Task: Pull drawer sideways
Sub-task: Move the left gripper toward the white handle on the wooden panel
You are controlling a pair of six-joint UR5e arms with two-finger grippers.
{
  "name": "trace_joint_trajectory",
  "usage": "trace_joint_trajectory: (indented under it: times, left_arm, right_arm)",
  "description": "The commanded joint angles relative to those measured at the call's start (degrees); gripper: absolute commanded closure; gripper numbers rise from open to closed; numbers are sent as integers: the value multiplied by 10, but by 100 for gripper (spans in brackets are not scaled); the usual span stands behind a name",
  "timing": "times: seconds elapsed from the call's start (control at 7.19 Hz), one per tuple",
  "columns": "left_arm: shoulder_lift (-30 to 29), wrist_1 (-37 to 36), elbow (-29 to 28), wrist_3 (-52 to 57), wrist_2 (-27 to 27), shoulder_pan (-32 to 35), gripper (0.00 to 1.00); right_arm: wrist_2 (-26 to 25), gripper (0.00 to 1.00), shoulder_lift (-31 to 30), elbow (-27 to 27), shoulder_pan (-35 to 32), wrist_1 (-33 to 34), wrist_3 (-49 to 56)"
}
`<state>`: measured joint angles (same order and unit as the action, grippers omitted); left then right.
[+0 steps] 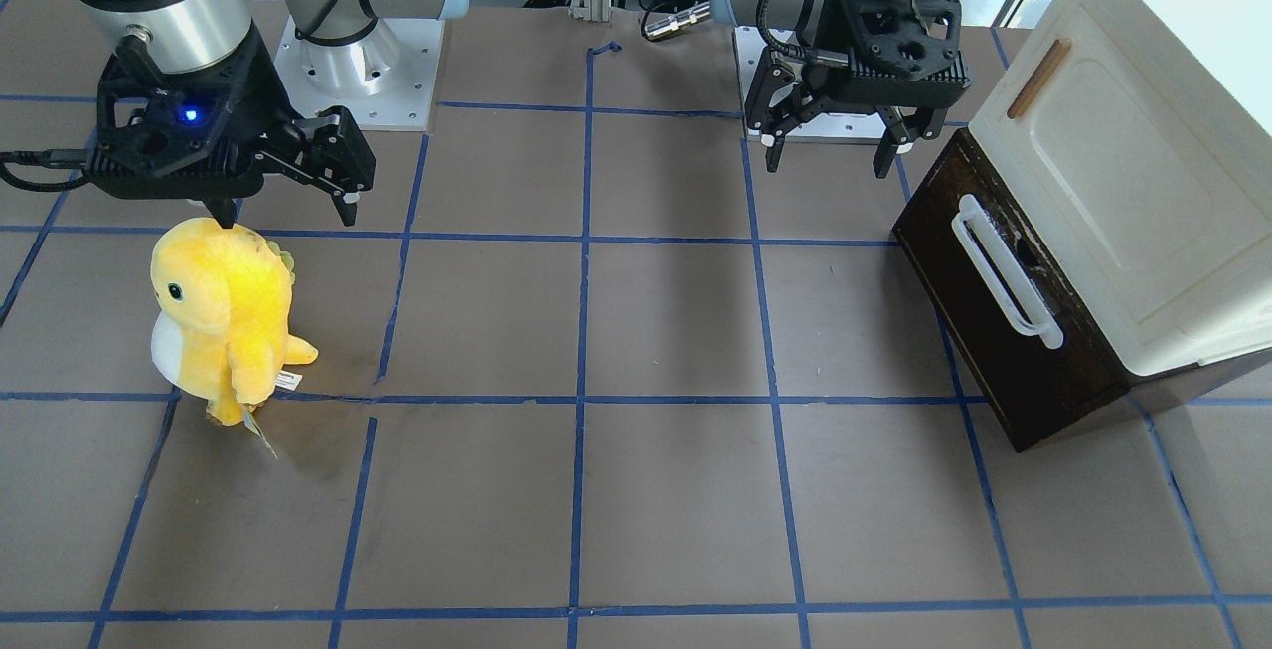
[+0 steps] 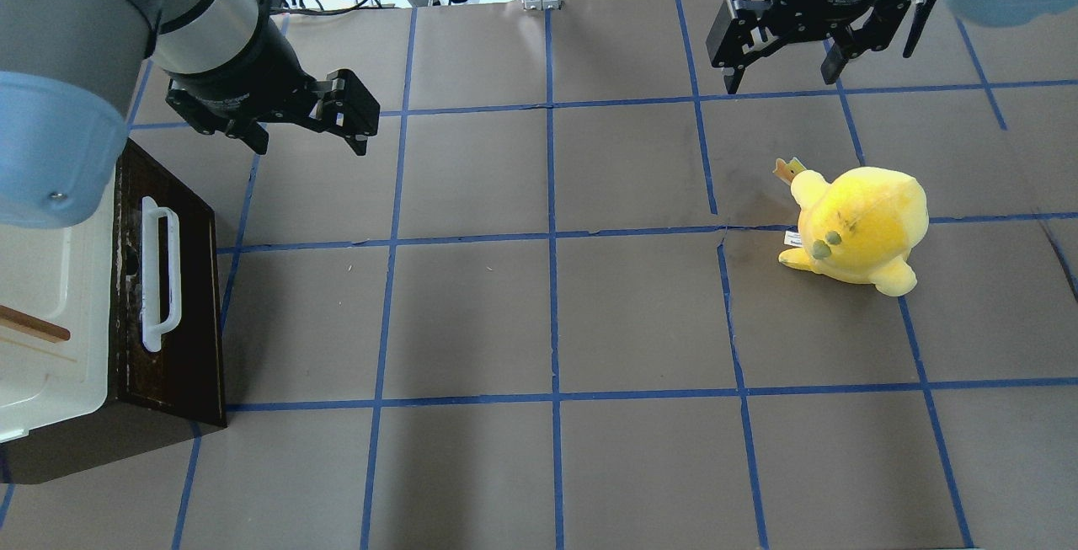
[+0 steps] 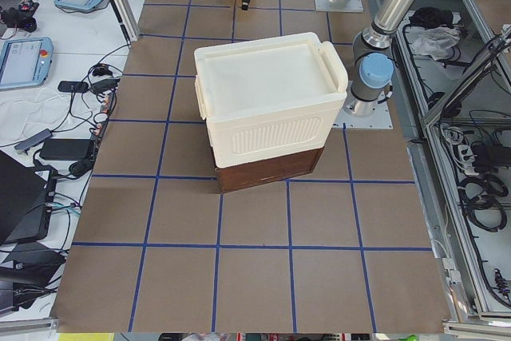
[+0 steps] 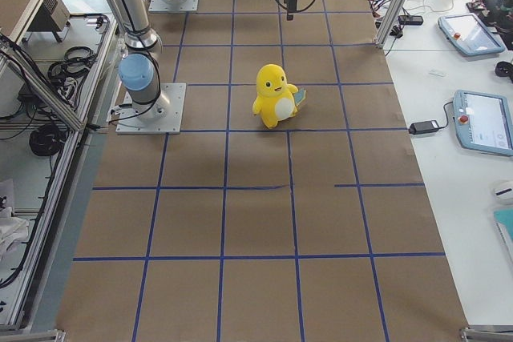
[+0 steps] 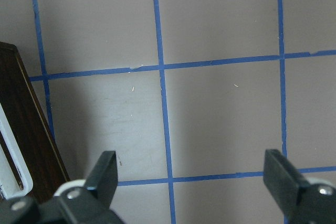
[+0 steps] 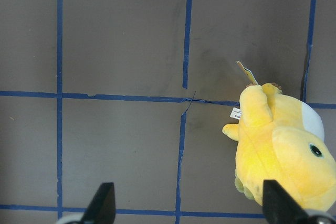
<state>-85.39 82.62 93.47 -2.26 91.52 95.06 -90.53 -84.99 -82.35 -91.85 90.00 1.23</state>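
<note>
The drawer [image 1: 979,331] has a dark brown front and a long white bar handle [image 1: 1004,276]. It sits closed under a cream-white cabinet [image 1: 1123,182], and its pale inside is hidden. It also shows at the left of the overhead view [image 2: 189,314] and at the left edge of the left wrist view [image 5: 29,140]. My left gripper [image 1: 830,147] is open and empty. It hovers over the table beyond the drawer's far end [image 2: 307,141], apart from the handle. My right gripper [image 2: 779,78] is open and empty, far from the drawer.
A yellow plush toy [image 2: 859,226] stands on the table just below my right gripper [image 1: 288,212]. It also shows in the right wrist view [image 6: 283,150]. The brown table has a blue tape grid. The arm bases [image 1: 358,63] stand at the robot's edge.
</note>
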Motion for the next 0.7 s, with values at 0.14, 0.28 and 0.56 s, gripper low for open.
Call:
trace_joint_trajectory:
  times: [0.14,0.28,0.56]
  left_arm:
    - [-7,-9,-2,-7,0,0,0]
    - [-8,-9,0,-13,9,0,0]
    - [-51,-69,0,-106,36,1,0]
  right_arm:
    - [0,0,0,0,0,0,0]
    - [0,0,0,0,0,0,0]
    - [0,0,0,0,0,0,0]
